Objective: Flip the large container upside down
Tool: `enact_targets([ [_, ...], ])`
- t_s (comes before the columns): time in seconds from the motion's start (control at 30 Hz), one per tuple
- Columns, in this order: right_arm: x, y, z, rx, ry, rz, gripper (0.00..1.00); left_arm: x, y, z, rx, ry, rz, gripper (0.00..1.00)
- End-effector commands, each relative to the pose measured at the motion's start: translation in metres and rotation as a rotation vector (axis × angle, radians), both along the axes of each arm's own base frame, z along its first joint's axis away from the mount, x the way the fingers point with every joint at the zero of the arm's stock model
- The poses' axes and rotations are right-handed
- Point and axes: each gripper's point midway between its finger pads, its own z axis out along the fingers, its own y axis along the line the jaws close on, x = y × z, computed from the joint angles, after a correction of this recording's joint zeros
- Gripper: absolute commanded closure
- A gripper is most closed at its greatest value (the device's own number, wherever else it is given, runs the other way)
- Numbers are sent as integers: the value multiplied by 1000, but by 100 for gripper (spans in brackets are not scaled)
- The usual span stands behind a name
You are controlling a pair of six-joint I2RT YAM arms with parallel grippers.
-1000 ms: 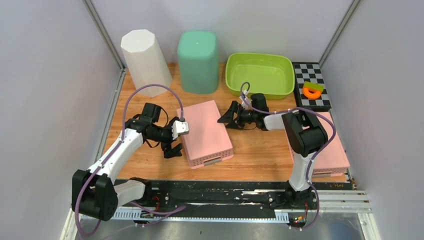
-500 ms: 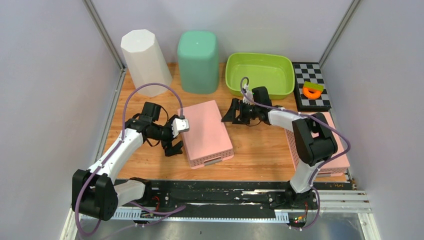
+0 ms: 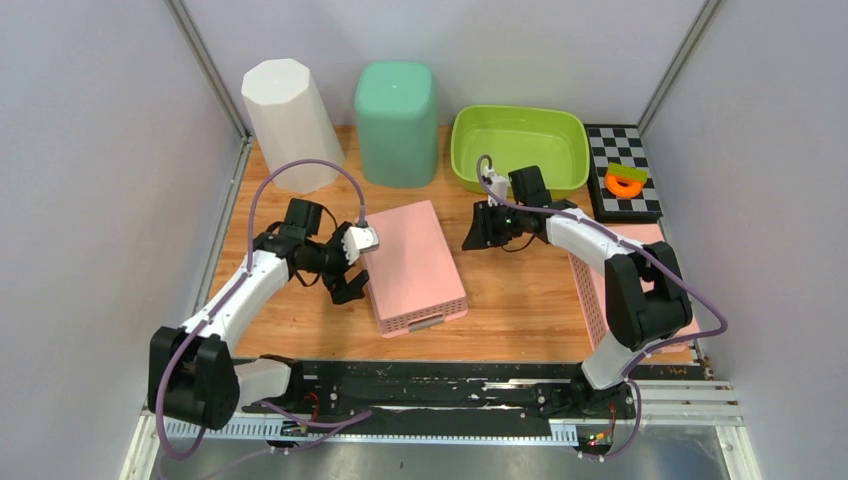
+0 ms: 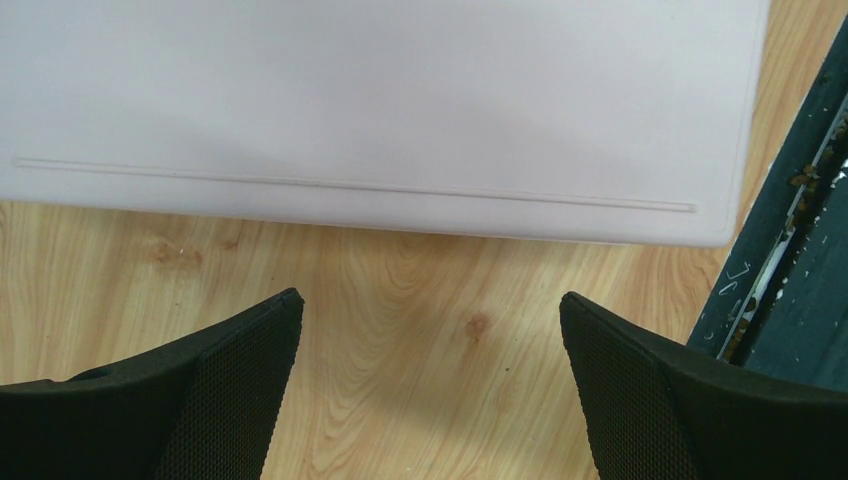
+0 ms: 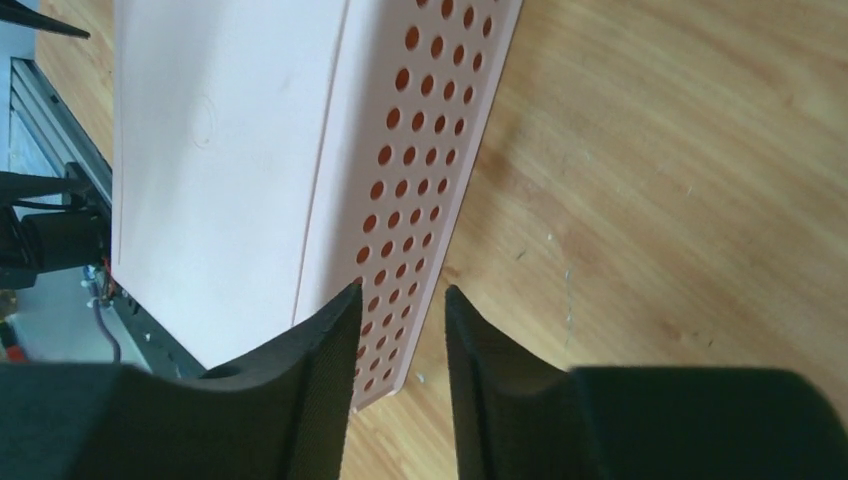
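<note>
The large container, a pink perforated basket (image 3: 410,262), lies on the wooden table with its flat base up and its rim down. My left gripper (image 3: 352,268) hangs just off its left side, open wide. The left wrist view shows only bare wood between the fingertips (image 4: 430,300), with the pink basket (image 4: 380,100) beyond them. My right gripper (image 3: 474,234) is to the right of the basket, apart from it. In the right wrist view its jaws (image 5: 403,290) stand a narrow gap apart, holding nothing, with the holed side wall (image 5: 420,150) behind them.
A white faceted bin (image 3: 290,120) and a teal bin (image 3: 396,122) stand at the back. A green basin (image 3: 457,150) sits right of them. A second pink basket (image 3: 668,312) lies under the right arm. An orange ring (image 3: 626,181) rests on a checkerboard (image 3: 612,205).
My right gripper has pulled back to the right, away from the basket, and its jaws have narrowed. The left gripper shifted slightly toward the back and stayed open.
</note>
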Motion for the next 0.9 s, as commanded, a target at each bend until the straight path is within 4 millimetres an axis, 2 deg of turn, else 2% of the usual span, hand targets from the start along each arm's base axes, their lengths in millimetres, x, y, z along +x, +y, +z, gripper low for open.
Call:
enact_targets([
  [0.0, -18, -6, -16, -58, 45, 81, 70, 16, 2, 4, 3, -3, 54, 0],
  [0.07, -21, -1, -22, -60, 71, 110, 73, 18, 3, 3, 3, 5, 63, 0],
  [0.23, -25, 19, -30, -68, 87, 182, 73, 22, 5, 3, 7, -7, 89, 0],
  [0.63, -46, 95, -27, -39, 61, 394, 68, 49, 25, 2, 31, -41, 254, 0],
  [0.87, -67, 138, -29, 2, 98, 476, 66, 58, 39, 13, 31, -75, 319, 0],
])
